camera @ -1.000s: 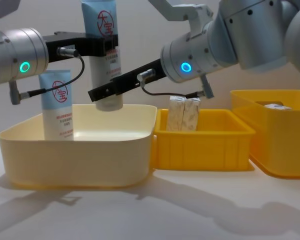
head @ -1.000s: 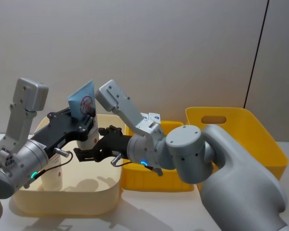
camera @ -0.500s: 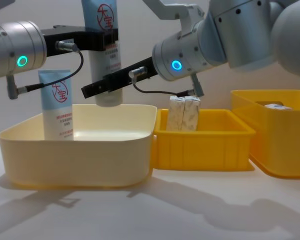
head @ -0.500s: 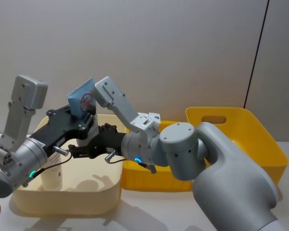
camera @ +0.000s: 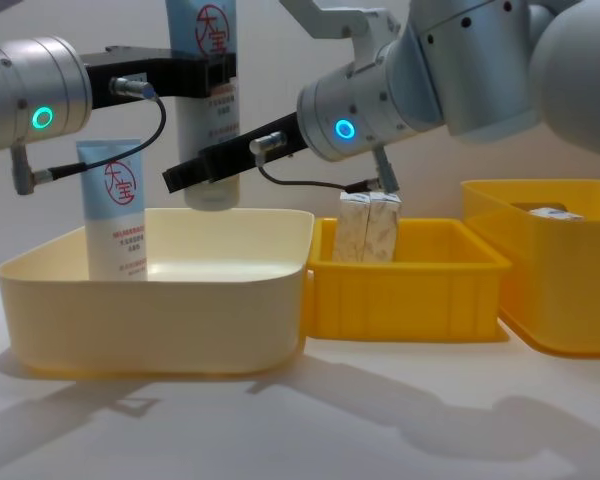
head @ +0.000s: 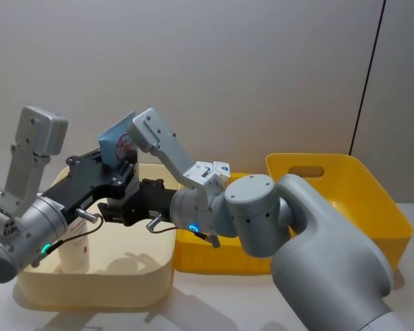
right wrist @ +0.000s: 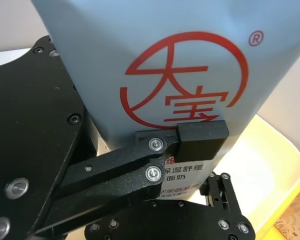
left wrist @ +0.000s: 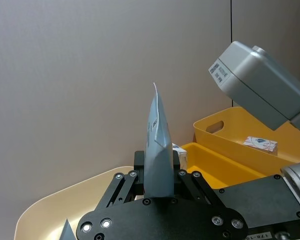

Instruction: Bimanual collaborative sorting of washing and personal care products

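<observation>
My left gripper (camera: pixel 215 78) is shut on a tall light-blue tube (camera: pixel 202 60) with a red circle logo, holding it upright, cap down, above the cream bin (camera: pixel 160 320). The right wrist view shows this tube (right wrist: pixel 155 65) very close, with a black finger of the left gripper across it. Partly open and closing, my right gripper (camera: pixel 200 170) reaches in from the right at the tube's lower end, just above the cap. A second blue tube (camera: pixel 113 210) stands inside the cream bin at its left. Two small white cartons (camera: pixel 370 228) with tan print stand in the small yellow bin (camera: pixel 410 290).
A large yellow bin (camera: pixel 560 280) stands at the right with a white carton (camera: pixel 545 211) in it. The three bins sit side by side on a white table (camera: pixel 380 420). A plain wall closes off the back.
My right gripper has slid left, closing in on the held tube's lower end. The left gripper has lifted the tube slightly.
</observation>
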Controlling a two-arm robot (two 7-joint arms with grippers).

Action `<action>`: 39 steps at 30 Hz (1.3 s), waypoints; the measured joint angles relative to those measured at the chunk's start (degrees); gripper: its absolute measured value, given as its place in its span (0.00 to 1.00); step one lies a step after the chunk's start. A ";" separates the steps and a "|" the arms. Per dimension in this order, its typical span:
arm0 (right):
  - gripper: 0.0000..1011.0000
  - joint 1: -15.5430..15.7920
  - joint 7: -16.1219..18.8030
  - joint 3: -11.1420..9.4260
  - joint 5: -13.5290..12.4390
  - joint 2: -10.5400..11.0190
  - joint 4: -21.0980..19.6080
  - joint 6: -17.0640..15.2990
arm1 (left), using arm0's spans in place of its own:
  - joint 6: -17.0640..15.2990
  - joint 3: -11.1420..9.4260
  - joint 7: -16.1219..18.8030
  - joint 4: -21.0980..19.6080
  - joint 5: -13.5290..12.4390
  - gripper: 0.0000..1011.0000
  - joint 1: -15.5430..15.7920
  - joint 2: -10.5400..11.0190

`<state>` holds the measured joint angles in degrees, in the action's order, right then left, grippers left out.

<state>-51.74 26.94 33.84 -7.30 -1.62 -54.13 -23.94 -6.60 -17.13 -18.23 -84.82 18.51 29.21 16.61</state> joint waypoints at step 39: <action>0.66 -0.33 0.00 -0.07 -0.13 -0.39 0.63 0.21 | -0.07 -0.01 -0.04 -0.27 0.01 0.69 -0.06 0.09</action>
<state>-52.07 26.94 33.76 -7.43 -2.01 -53.50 -23.73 -6.67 -17.14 -18.27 -85.09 18.51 29.15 16.69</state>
